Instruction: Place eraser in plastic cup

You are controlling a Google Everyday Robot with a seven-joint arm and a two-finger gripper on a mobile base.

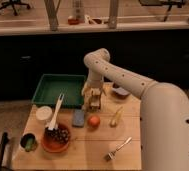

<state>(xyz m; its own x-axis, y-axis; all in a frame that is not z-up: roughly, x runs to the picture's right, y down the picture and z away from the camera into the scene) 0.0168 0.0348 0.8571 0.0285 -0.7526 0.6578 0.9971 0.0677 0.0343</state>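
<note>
— Starting nearest us, we see a fork (118,148) on the wooden table (88,150), then the orange fruit (93,121) beside a blue pad (78,118).
— Farther back, we find the gripper (93,100) just behind them, fingers closed around the tan eraser (93,102), with the green tray (58,90) alongside.
</note>
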